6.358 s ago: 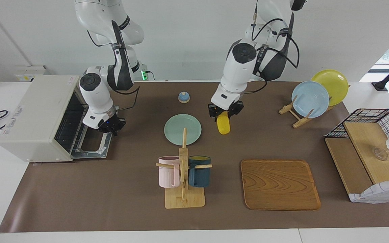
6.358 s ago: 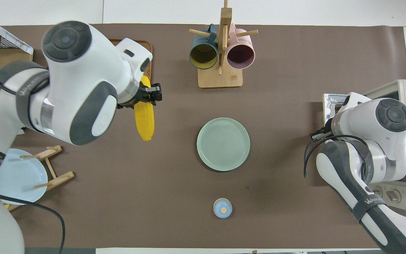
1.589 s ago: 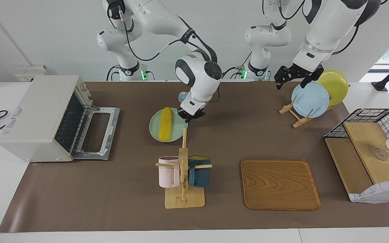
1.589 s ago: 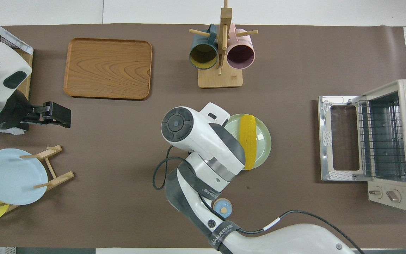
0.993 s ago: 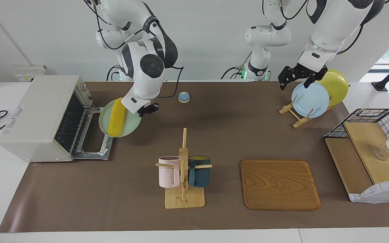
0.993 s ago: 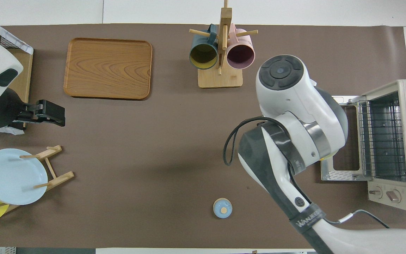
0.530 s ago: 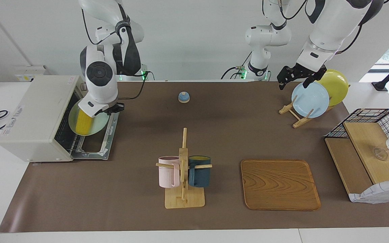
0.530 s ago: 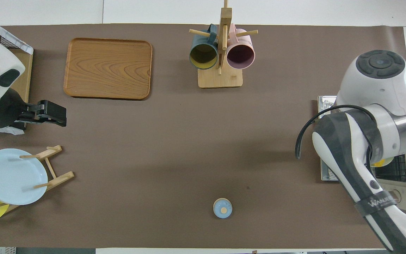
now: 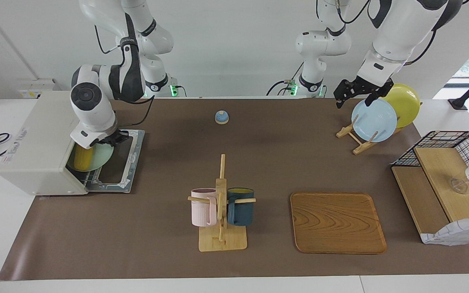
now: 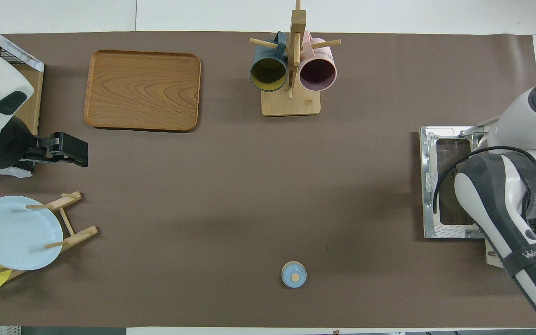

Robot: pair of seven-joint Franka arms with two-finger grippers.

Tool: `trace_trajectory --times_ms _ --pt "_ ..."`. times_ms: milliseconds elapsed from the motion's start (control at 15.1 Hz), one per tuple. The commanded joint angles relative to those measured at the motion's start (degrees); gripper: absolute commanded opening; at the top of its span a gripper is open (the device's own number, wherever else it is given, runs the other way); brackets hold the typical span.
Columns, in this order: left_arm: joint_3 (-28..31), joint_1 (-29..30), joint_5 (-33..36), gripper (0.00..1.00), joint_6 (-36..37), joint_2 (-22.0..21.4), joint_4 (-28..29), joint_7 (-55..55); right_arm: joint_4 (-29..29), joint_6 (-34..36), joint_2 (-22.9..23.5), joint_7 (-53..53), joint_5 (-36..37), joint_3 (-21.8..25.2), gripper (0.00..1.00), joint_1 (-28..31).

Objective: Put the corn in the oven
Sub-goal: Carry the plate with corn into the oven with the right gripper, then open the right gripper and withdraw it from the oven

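The yellow corn (image 9: 83, 158) lies on a pale green plate (image 9: 103, 156). My right gripper (image 9: 111, 140) is shut on the plate's rim and holds it level in the oven's mouth. The corn's end of the plate is inside, over the wire rack, and the rest sticks out over the open door (image 9: 130, 162). The off-white oven (image 9: 35, 138) stands at the right arm's end of the table. In the overhead view my right arm hides the corn, the plate and most of the oven; the door (image 10: 428, 186) shows. My left gripper (image 9: 356, 95) waits raised and empty by the plate rack, and shows in the overhead view (image 10: 70, 151).
A mug rack (image 9: 221, 203) with a pink and a dark blue mug stands mid-table. A wooden tray (image 9: 337, 221) lies beside it. A small blue knob (image 9: 221, 116) sits near the robots. A blue plate (image 9: 374, 119) and a yellow plate (image 9: 403, 101) stand in a rack, next to a wire shelf (image 9: 442, 179).
My right arm has carried the plate with the corn from over the open door into the oven's mouth. The left arm has risen and moved aside.
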State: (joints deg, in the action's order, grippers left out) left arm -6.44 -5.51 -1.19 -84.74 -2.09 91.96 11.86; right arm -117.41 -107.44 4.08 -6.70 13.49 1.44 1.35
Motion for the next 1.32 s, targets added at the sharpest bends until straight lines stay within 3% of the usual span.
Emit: trace_trajectory --times_ms 0,662,795,1126,1258 --pt "-0.77 1.2 0.31 1.0 1.07 0.24 -0.73 -0.52 -4.66 -3.82 -2.84 -2.26 1.1 -0.92 0.0 2.68" --pt "-0.41 1.2 0.4 1.0 1.07 0.07 -0.47 -0.17 -8.62 -9.19 -4.08 -1.56 0.92 -0.92 0.0 3.57" --pt "-0.41 1.2 0.4 1.0 1.07 0.06 -0.47 -0.17 -8.71 -9.63 -3.99 -1.38 0.84 -0.92 0.06 3.48" --pt "-0.41 1.2 0.4 1.0 1.07 0.07 -0.47 -0.17 -7.92 -8.5 -3.81 -3.31 0.31 -0.92 0.42 3.66" --pt "-0.41 1.2 0.31 1.0 1.07 0.07 -0.47 -0.17 -7.4 -7.09 -3.9 -5.59 0.13 -0.92 0.77 3.66"
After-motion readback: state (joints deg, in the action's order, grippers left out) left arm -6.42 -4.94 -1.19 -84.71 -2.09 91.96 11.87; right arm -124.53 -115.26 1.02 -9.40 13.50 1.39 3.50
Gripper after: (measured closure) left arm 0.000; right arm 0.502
